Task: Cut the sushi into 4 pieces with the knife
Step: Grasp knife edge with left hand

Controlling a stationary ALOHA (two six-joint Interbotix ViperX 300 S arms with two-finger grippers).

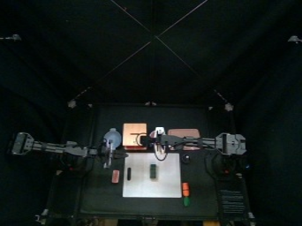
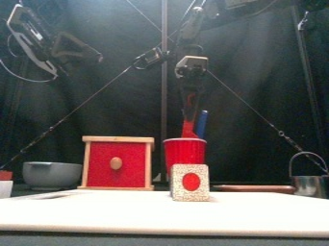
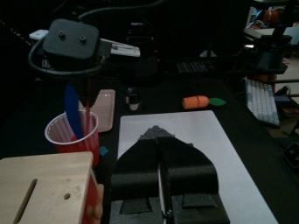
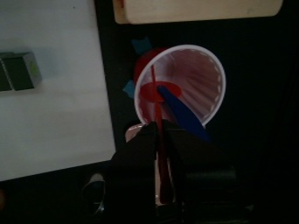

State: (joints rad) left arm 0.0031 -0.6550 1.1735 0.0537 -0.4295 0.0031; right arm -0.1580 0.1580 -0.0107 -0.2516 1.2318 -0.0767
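The red cup (image 2: 186, 156) stands beside the wooden box, holding a blue knife (image 2: 201, 123) and a red knife (image 2: 188, 133). My right gripper (image 2: 190, 85) hangs straight above the cup and is shut on the top of the red knife (image 4: 152, 92), whose lower end is still inside the cup (image 4: 187, 79). The sushi roll (image 2: 191, 182), end-on with a red centre, lies on the white cutting board (image 1: 150, 181); the right wrist view shows it as a dark block (image 4: 14, 70). My left gripper (image 3: 159, 133) hovers shut and empty over the board (image 3: 216, 157).
The wooden box (image 2: 118, 163) with its red drawer stands left of the cup. A blue-grey bowl (image 2: 52, 174) sits far left, a small metal pot (image 2: 309, 178) far right. The pink tray (image 1: 183, 134) lies behind. An orange toy (image 3: 198, 102) lies off the board.
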